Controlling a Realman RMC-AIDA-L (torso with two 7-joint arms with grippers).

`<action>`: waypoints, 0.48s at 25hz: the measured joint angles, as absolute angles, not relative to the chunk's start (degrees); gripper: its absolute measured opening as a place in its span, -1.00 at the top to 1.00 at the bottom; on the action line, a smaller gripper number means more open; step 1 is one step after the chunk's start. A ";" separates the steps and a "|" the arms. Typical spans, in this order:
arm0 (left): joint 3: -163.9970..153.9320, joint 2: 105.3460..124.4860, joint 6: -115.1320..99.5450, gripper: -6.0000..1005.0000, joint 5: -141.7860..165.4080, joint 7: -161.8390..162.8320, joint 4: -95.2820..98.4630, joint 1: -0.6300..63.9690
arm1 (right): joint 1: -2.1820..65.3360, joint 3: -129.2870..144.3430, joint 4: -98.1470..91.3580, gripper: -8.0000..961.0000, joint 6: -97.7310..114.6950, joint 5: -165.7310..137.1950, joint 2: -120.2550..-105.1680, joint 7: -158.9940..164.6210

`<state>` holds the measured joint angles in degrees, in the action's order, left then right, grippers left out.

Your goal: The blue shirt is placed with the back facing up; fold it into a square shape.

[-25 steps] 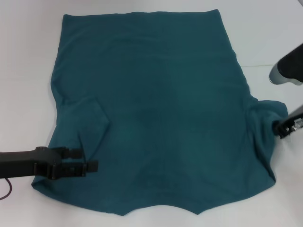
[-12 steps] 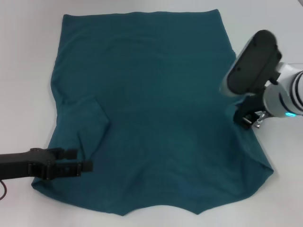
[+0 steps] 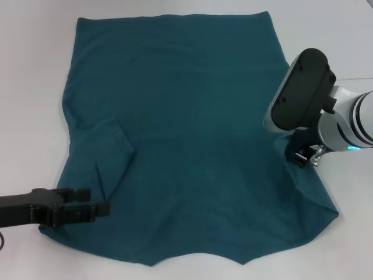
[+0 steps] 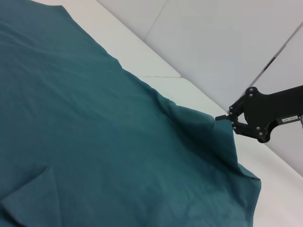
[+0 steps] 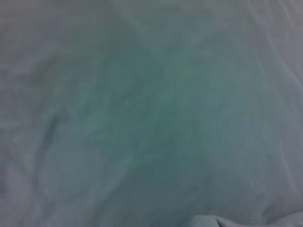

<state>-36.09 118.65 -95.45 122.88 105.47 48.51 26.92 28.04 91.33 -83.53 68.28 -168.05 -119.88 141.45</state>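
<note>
The blue shirt (image 3: 192,134) is lying spread on the white table (image 3: 29,87), left sleeve folded inward. The left gripper (image 3: 96,204) is hovering parted over its near-left corner. The right gripper (image 3: 303,156) (closure: closed) is sitting at the shirt's right edge.

right gripper (image 3: 303,156) inward, right sleeve folded

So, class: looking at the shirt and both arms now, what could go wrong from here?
1. The right pincer pinches only the blue shirt at its right sleeve edge; the fabric may slip out.
2. The left sleeve lies folded unevenly, so the square may come out lopsided.
</note>
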 joint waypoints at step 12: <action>-36.13 118.65 -95.45 -0.75 122.80 105.15 48.39 27.11 | 29.13 90.41 -82.63 0.85 73.29 -167.95 -120.04 143.79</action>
<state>-36.13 118.65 -95.45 122.80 105.15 48.39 27.11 29.13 90.41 -82.63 73.29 -167.95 -120.04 143.79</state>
